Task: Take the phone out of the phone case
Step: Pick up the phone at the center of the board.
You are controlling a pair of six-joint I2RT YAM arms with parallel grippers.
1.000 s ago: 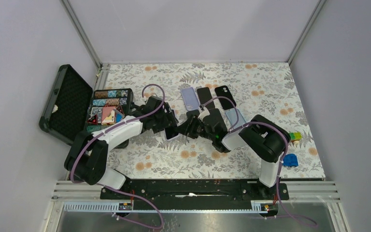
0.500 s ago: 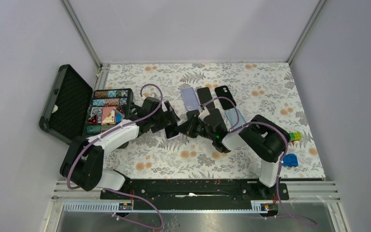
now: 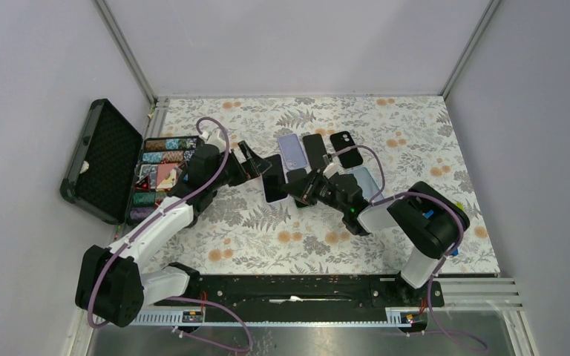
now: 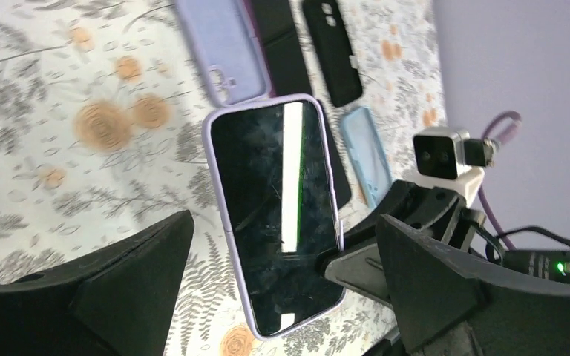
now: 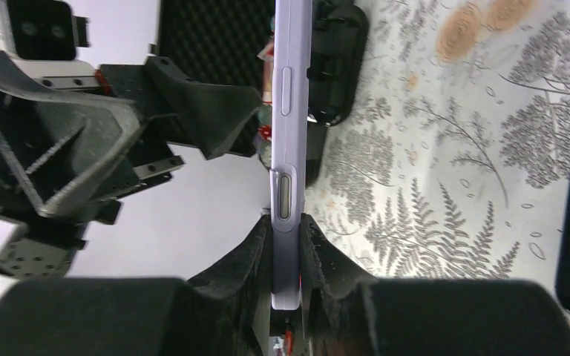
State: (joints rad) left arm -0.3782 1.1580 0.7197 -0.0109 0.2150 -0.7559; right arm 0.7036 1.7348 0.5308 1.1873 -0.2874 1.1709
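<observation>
Fingers of the right gripper [image 5: 286,248] clamp narrow on one end of the lilac phone case [image 5: 285,111], phone [image 4: 274,200] seated inside and held screen-up above the floral desk [image 3: 267,230], while we note the left gripper [image 3: 256,165] gaping wide (touching nothing) beside it.

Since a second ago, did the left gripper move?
Yes. The left gripper rose, jaws open, beside the lilac-cased phone.
</observation>
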